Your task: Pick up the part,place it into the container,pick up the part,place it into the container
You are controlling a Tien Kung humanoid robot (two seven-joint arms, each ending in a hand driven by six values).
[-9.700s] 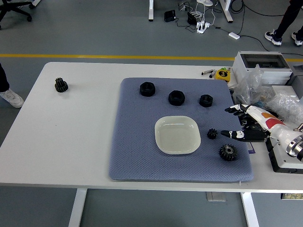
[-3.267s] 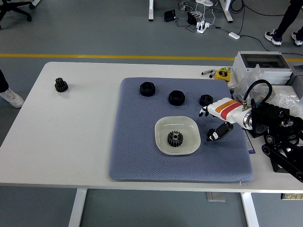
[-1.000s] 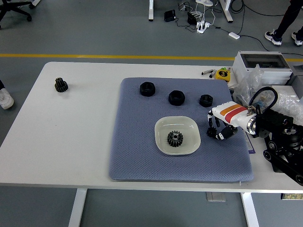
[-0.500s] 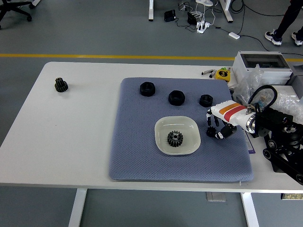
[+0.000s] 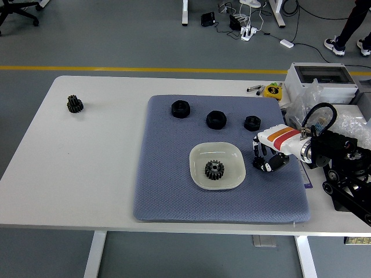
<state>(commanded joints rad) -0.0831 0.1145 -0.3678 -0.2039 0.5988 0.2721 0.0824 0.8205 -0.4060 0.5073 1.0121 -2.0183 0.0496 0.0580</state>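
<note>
A white square plate (image 5: 197, 154) lies on the blue-grey mat (image 5: 165, 174), and a black gear (image 5: 214, 169) sits in it. Just right of the plate, my right hand (image 5: 264, 161) is low over the mat with its fingers (image 5: 258, 149) curled around a small black gear (image 5: 257, 162), mostly hidden by them. I cannot tell whether the gear is lifted off the mat. My left arm does not show.
Three black nuts (image 5: 180, 109) (image 5: 215, 120) (image 5: 251, 123) line the mat's far part. Another black gear (image 5: 75, 104) stands at the table's far left. A grey box (image 5: 319, 78), plastic bags (image 5: 353, 124) and a yellow tape measure (image 5: 272, 91) crowd the right edge.
Over the last second my right hand has edged a little left toward the plate, its fingers still curled around the small gear. The gear in the plate has not moved.
</note>
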